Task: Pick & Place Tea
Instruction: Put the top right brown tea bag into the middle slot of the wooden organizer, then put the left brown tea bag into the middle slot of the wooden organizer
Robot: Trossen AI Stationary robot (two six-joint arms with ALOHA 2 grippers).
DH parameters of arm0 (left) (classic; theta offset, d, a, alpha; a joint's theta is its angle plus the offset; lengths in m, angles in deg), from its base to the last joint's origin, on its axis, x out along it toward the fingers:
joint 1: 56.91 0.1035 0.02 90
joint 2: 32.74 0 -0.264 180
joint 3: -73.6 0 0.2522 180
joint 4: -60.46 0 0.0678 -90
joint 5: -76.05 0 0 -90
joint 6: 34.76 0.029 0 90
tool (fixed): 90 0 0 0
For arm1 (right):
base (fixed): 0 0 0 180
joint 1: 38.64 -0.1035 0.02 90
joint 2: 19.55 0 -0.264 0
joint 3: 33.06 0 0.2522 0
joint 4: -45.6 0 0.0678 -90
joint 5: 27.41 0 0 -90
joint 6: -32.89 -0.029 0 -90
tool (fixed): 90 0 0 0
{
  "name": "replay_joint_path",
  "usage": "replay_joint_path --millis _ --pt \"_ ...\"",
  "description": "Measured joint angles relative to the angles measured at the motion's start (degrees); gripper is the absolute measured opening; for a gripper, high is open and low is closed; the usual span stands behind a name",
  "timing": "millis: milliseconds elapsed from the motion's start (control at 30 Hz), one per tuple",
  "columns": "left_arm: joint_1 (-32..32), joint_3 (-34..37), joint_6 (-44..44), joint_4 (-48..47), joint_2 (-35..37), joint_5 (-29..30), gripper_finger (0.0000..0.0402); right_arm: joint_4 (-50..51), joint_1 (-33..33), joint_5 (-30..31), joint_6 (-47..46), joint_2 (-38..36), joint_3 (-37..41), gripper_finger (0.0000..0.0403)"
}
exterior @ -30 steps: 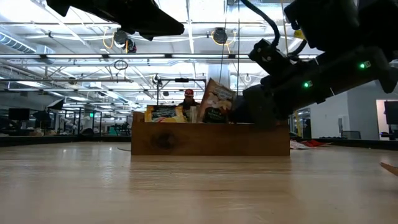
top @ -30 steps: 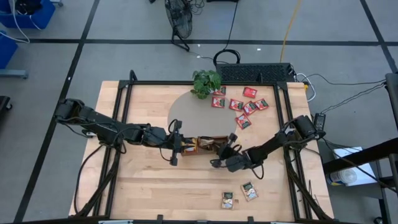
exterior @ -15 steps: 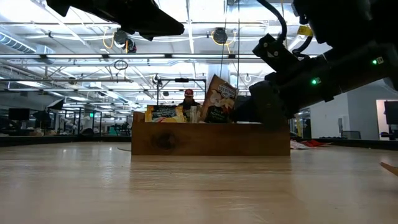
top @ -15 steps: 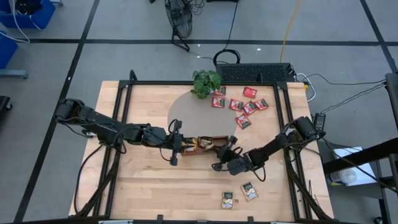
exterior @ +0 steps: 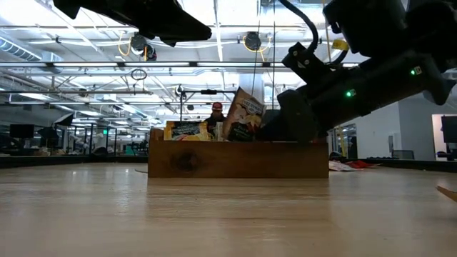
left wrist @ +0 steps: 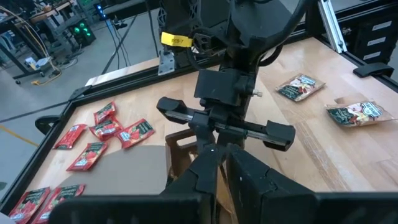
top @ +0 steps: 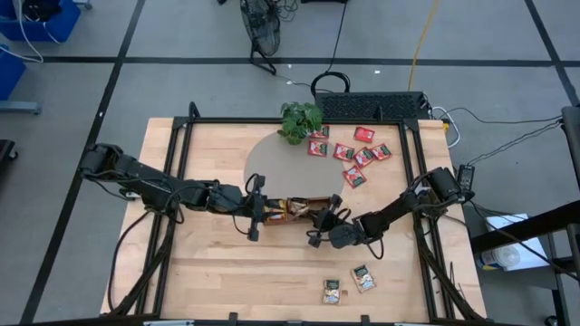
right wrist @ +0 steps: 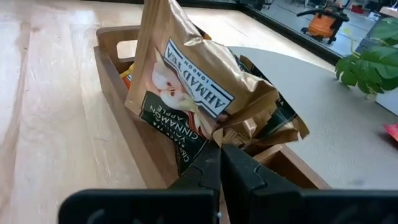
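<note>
- A pale beige tea packet (right wrist: 186, 93), printed with apple artwork, stands tilted above the wooden tray (top: 305, 211), its lower corner pinched by the right gripper (right wrist: 219, 163), whose fingers are pressed together on it.
- In the low view this packet (exterior: 243, 114) projects above the tray's rim, leaning toward the right arm.
- The tray (exterior: 235, 158) sits near the middle of the surface (top: 227, 272); other packets stand inside it, among them an orange-yellow one (exterior: 184, 130) at its left end as the low view shows it.
- The right gripper (top: 323, 220) is at the tray's right end in the high view, its arm running back toward the surface's right edge.
- The left gripper (top: 256, 212) is at the tray's opposite end, raised well above it. Its fingers (left wrist: 249, 177) stand close together; whether they hold anything cannot be told.
- A group of red packets (top: 353, 152) lies loose on the far right part of the surface, partly on a grey mat (top: 272, 163), well apart from the tray.
- Two beige-and-green packets (top: 349, 282) lie flat near the front edge, right of centre, apart from both grippers.
- A potted plant (top: 300, 119) stands at the far edge of the surface, beside the nearest red packets.
- A floor fan (top: 259, 27) stands on the floor beyond the surface.
</note>
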Motion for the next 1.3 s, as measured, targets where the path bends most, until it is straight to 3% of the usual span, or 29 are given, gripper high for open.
replay_joint_path --millis 533,1033,1167,1300 --pt "0.0 0.0 0.0 0.0 0.0 0.0 0.0042 -4.0 0.0 0.2 3.4 0.0 0.0 0.0091" --pt "0.0 0.0 0.0 0.0 0.0 0.0 0.0042 -10.3 -3.4 3.1 17.3 -3.4 0.0 0.0083" --pt "0.0 0.0 0.0 0.0 0.0 0.0 0.0042 -8.9 -6.9 -2.2 22.2 -7.4 0.0 0.008" --pt "0.0 0.0 0.0 0.0 0.0 0.0 0.0042 -8.4 -11.9 -12.8 25.7 -12.7 0.0 0.008"
